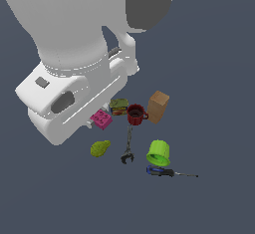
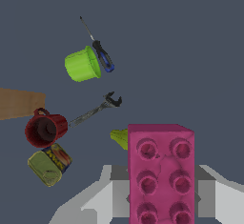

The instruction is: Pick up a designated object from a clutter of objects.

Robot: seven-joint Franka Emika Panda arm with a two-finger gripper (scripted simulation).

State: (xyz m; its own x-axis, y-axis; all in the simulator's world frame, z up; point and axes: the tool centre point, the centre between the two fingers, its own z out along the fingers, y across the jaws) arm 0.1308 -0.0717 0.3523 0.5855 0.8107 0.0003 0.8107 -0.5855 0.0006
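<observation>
Seen from the wrist, our tool (image 2: pixel 159 194) sits with its jaws closed against the two long sides of the studded pink block (image 2: pixel 161 173), which fills the space between them. In the exterior view the block (image 1: pixel 101 119) shows just under the arm, beside the red mug (image 1: pixel 136 114) and above the pear shape (image 1: pixel 100 148). We judge the grasp made; whether it has left the worktop (image 1: pixel 214 78) we cannot tell.

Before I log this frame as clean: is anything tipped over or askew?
Yes. The lime-green cup lies tilted on its side beside the screwdriver, and the olive can stands upright by the red mug. The pink block sits flat between the jaws.
</observation>
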